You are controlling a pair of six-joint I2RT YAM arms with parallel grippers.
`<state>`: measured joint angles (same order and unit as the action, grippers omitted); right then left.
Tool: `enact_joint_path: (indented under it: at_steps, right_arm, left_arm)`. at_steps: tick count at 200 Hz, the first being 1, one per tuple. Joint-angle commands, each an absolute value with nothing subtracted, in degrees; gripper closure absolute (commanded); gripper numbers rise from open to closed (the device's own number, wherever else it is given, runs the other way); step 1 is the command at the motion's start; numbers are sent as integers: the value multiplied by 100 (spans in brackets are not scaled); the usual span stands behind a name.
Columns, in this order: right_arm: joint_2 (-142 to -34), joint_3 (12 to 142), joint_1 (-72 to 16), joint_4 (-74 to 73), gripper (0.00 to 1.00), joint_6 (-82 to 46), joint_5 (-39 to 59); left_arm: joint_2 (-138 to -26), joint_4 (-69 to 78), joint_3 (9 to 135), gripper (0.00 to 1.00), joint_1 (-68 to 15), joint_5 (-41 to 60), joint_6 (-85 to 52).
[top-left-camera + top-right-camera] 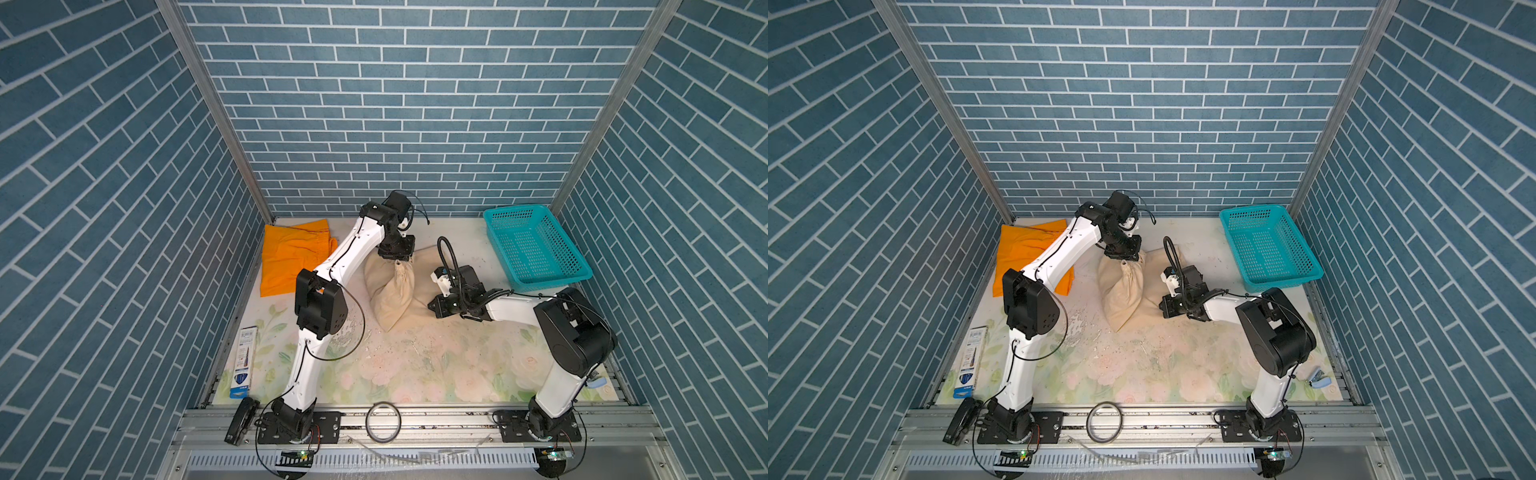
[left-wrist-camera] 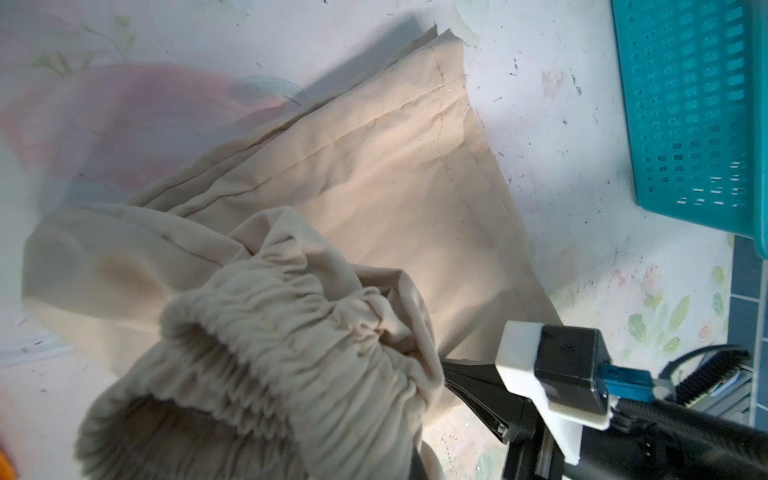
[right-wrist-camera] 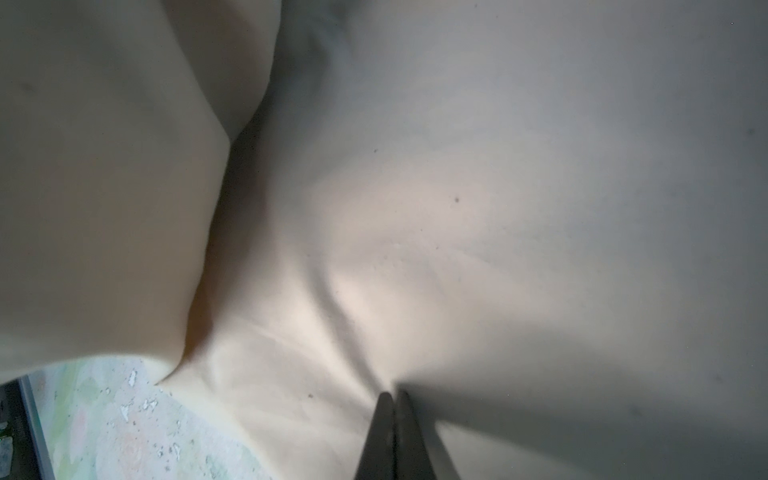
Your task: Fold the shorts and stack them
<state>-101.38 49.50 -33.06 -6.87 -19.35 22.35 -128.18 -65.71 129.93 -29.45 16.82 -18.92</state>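
The left end effector [image 1: 397,261] clenches the beige shorts [image 1: 392,291] by the bunched waistband above mid-counter [image 1: 415,357]. The right end effector [image 1: 431,306] pinches their 3 o'clock edge. The orange shorts [image 1: 286,262] lie at 10 o'clock.

Two pairs of shorts: one orange pair [image 1: 286,257], one beige pair [image 1: 392,291]. One teal basket [image 1: 550,279]. Two robot arms: left arm [image 1: 345,257], right arm [image 1: 509,309]. One black ring [image 1: 383,422]. One flat packet [image 1: 244,361]. One small blue object [image 1: 1318,376].

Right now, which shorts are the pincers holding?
The beige shorts in the middle: the left pincer holds their waistband up and the right pincer pinches their cloth. The orange shorts lie flat, unheld.
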Motion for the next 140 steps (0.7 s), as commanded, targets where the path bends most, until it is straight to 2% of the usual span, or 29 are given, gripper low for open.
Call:
enact_joint_path:
  at_steps: [1, 69, 140]
  right_arm:
    - [-10098, 4861, -3283, -652, 100, -2128, 2221]
    - [-10509, 4723, -3234, -846, 100, -2270, 2429]
    - [-10415, 4643, -3234, -849, 100, -2355, 2382]
  left_arm:
    - [-12741, -6192, 13102, 100, -3010, 2001, -1997]
    - [-12695, -6175, 13280, 100, -3135, 2090, -1943]
    - [-13104, -5933, 13489, 100, -3293, 2285, -2054]
